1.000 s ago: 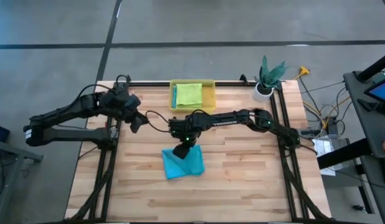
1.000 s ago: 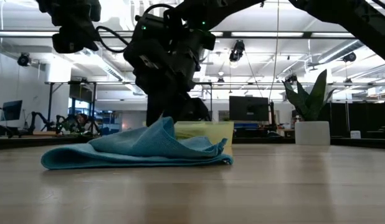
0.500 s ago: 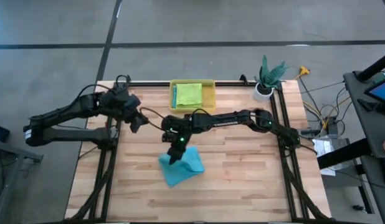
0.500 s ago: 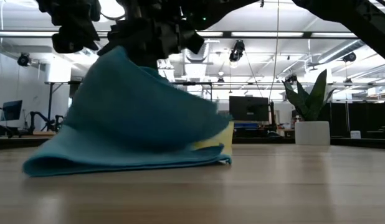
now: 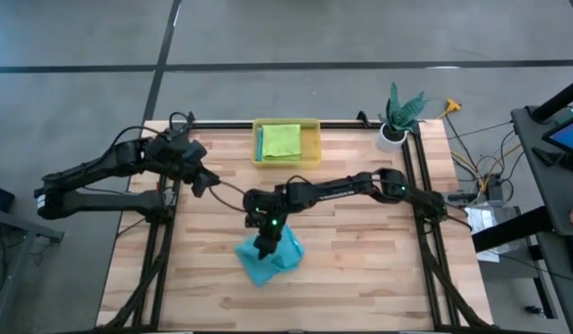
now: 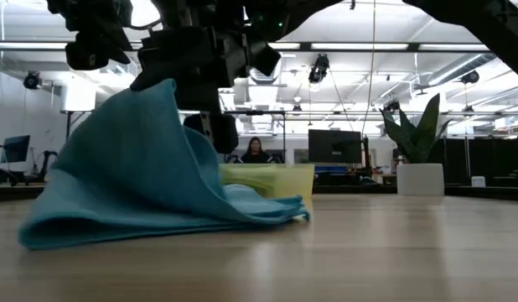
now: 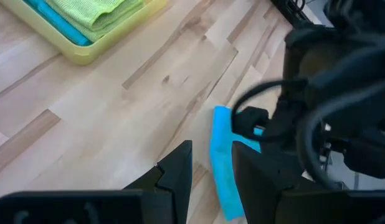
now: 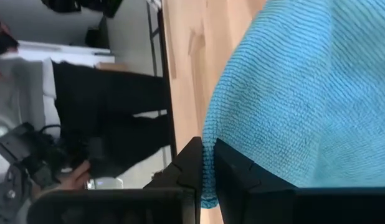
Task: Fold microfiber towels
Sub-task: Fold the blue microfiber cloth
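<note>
Folding is under way on the teal towel (image 5: 268,257), which sits a little below the centre of the overhead picture, on the wooden table (image 5: 379,269). The right gripper (image 5: 265,247) has its jaws pinched tight on one edge of that cloth; its own wrist picture shows the two dark fingers (image 8: 191,165) nipped together with the blue weave (image 8: 292,106) squeezed between them. From table height the teal towel (image 6: 150,172) rises in a steep peak at the left of the frame, its lower folds trailing along the board toward the yellow bin (image 6: 271,180) behind it.

That yellow bin (image 5: 286,144) stands at the top centre of the overhead frame and holds a lime green towel (image 5: 282,140) already folded, with a strip of teal (image 7: 52,20) beside it (likely another finished cloth, though I can't be sure). The left gripper (image 5: 201,181) waits at the upper left of the table, well apart from the cloth, jaws part open and holding nothing.

My reading: the lifted edge is being carried over to lay one half upon the other. The next move calls for drawing that edge across until it meets the opposite side, lowering it flat, then letting go without dragging the layers askew. A person (image 6: 255,151) sits far back in the room.
</note>
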